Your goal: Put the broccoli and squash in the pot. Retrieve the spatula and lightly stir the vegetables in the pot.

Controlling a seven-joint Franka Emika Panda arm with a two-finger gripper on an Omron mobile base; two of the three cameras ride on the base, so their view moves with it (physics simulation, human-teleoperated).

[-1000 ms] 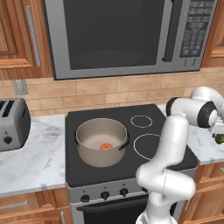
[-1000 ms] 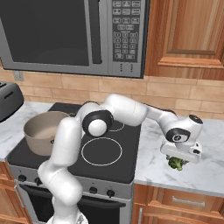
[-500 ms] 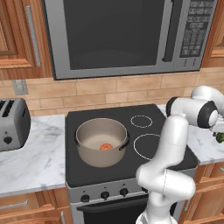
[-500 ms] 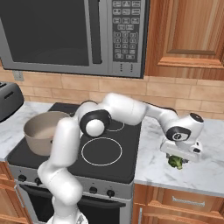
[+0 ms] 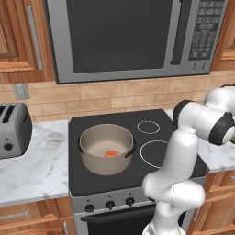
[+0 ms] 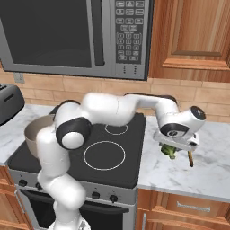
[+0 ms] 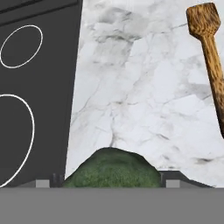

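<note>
While the squash [image 5: 110, 154] already lies in the pot [image 5: 106, 148] at centre left of the left base view, broccoli [image 7: 113, 169] is held above marble counter [image 7: 144, 96], bottom centre of the hand view, between wide-apart jaws of the gripper [image 6: 171, 151]. Spatula [image 7: 209, 52]: upper right. Step: lifting broccoli; next, carry it to the pot. Against earlier frames, the gripper sits slightly higher.

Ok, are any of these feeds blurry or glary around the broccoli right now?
Hand view: the broccoli looks soft, cut by the bottom edge; the spatula is sharp. Right base view: even light, no glare, the gripper casting soft shadow on the marble counter.
</note>
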